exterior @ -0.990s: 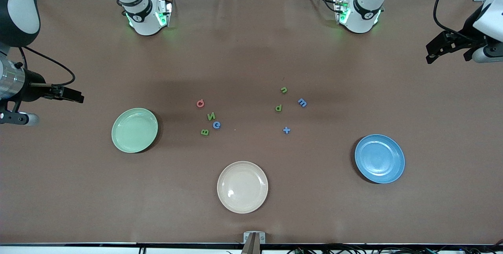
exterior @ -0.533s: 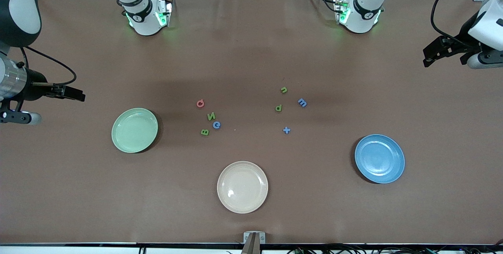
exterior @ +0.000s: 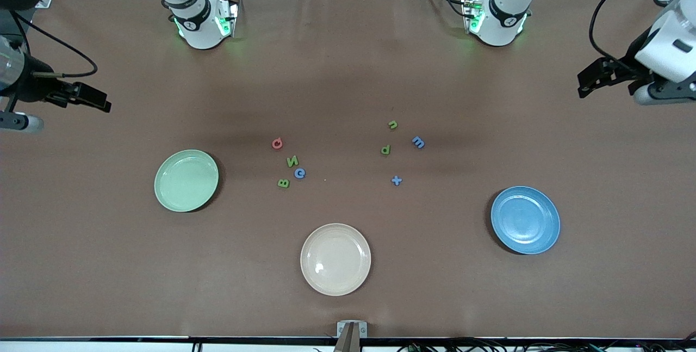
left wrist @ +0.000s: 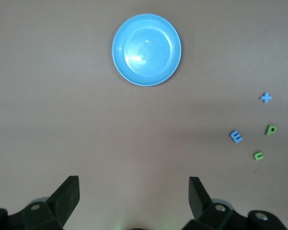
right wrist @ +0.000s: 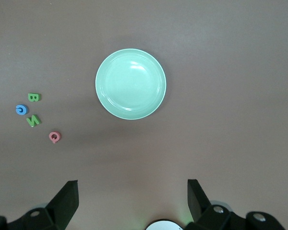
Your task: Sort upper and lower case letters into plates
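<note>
Eight small letters lie mid-table in two groups. Toward the right arm's end are a pink-red Q (exterior: pixel 277 143), green N (exterior: pixel 292 161), blue G (exterior: pixel 299 173) and green B (exterior: pixel 283 183). Toward the left arm's end are a green n (exterior: pixel 392 124), blue m (exterior: pixel 418 142), green p (exterior: pixel 385 149) and a blue plus-shaped piece (exterior: pixel 397 180). The mint green plate (exterior: pixel 186 180) and the blue plate (exterior: pixel 525 220) hold nothing. My right gripper (exterior: pixel 98 102) is open and empty, high over the table's edge. My left gripper (exterior: pixel 590 79) is open and empty, high over the other edge.
A cream-beige plate (exterior: pixel 335 259) sits nearest the front camera, between the two coloured plates. The arm bases (exterior: pixel 202 23) (exterior: pixel 497 17) stand along the table's back edge. The right wrist view shows the mint plate (right wrist: pixel 130 84); the left wrist view shows the blue plate (left wrist: pixel 146 49).
My right gripper has moved toward the arm bases' side of the table. My left gripper has shifted slightly inward over the table. The letters and plates have not moved.
</note>
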Available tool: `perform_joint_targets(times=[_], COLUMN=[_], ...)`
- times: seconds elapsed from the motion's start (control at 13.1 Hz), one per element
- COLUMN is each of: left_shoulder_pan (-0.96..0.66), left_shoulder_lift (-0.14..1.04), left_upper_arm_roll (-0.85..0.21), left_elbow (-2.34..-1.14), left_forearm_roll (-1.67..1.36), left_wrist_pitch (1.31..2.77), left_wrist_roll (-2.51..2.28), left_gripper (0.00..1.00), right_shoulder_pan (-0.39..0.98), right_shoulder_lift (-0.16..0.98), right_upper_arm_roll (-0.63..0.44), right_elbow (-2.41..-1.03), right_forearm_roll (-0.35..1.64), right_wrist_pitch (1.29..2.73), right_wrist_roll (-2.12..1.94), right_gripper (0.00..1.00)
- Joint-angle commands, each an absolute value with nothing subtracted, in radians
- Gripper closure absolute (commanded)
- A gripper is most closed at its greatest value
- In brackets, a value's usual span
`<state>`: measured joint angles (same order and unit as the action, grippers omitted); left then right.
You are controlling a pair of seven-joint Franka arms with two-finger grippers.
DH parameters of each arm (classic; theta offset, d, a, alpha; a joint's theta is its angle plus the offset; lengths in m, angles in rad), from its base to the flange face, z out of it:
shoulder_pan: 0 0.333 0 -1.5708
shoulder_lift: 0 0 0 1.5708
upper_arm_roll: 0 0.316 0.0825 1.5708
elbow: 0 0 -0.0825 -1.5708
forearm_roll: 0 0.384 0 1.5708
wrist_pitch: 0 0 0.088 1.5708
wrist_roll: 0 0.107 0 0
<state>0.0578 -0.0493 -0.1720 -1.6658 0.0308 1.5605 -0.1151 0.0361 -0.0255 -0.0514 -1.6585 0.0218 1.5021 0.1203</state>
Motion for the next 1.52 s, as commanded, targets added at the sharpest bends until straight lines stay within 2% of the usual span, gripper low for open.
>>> perform_joint_targets(times=[0.0, 0.15, 0.61, 0.91, 1.14, 1.45], left_shoulder_pan=[0.046, 0.031, 0.032, 0.028, -0.035, -0.052], left_shoulder_lift=[-0.026, -0.023, 0.084, 0.132, 0.204, 0.319], left_upper_arm_roll=[-0.199, -0.239, -0.406, -0.480, -0.497, -0.497], left_elbow=[-1.733, -1.833, -2.029, -2.203, -2.259, -2.253], left_forearm_roll=[0.012, 0.012, 0.014, 0.026, 0.034, 0.132], left_wrist_pitch=[1.652, 1.791, 2.070, 2.336, 2.469, 2.519], left_wrist_roll=[-0.126, -0.179, -0.529, -0.702, -0.875, -1.150], left_gripper=[0.00, 0.00, 0.00, 0.00, 0.00, 0.12], right_shoulder_pan=[0.003, -0.006, -0.025, -0.021, -0.020, -0.015], right_shoulder_lift=[-0.093, -0.112, -0.135, -0.133, -0.133, -0.132], right_upper_arm_roll=[-0.022, -0.015, 0.006, 0.006, 0.006, 0.006], right_elbow=[-1.726, -1.732, -1.733, -1.733, -1.733, -1.733], right_forearm_roll=[0.015, 0.017, 0.017, 0.017, 0.020, 0.023], right_wrist_pitch=[1.529, 1.529, 1.529, 1.532, 1.534, 1.554], right_wrist_roll=[0.118, 0.118, 0.118, 0.118, 0.118, 0.118], right_gripper=[0.00, 0.00, 0.00, 0.00, 0.00, 0.00])
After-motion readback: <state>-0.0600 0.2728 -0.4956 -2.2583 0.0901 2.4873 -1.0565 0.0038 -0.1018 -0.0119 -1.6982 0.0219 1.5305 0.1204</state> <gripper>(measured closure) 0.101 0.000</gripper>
